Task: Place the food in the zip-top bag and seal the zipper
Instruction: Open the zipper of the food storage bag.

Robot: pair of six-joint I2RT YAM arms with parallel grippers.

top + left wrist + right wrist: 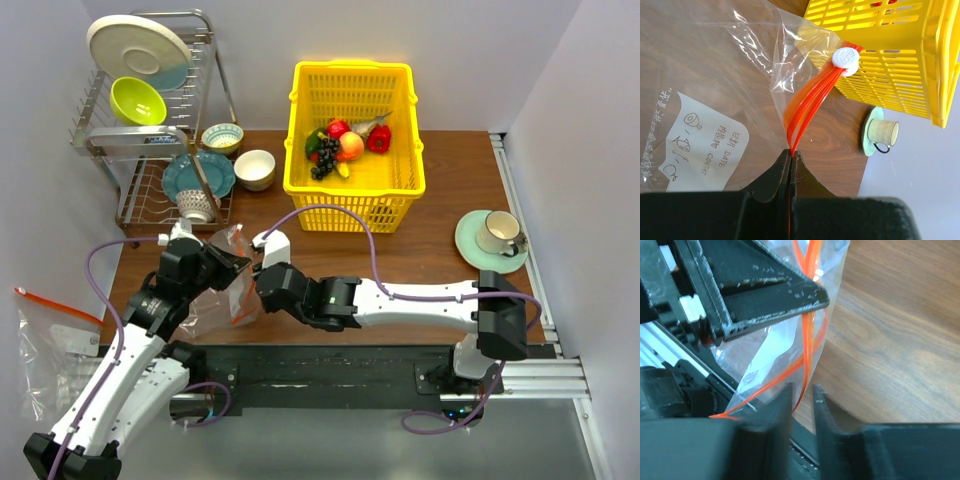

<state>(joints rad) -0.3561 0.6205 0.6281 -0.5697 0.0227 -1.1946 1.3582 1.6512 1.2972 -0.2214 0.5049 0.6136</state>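
The zip-top bag (222, 292) is held up over the table's near left; it also shows in the left wrist view (715, 70). My left gripper (238, 262) (791, 153) is shut on its red-orange zipper (807, 102), a little way from the white end piece (845, 59). My right gripper (264, 272) (802, 389) is slightly open, with the zipper strip (809, 335) hanging between its fingertips; the bag (785, 347) is just beyond them. The food (340, 148), with apple, peach, pepper, grapes and banana, lies in the yellow basket (352, 205). The bag looks empty.
A cup on a green saucer (495, 238) stands at the right. A dish rack (150, 110) with plates and bowls stands at the back left, with two bowls (240, 155) beside it. Another flat clear bag (45, 335) lies off the table's left edge.
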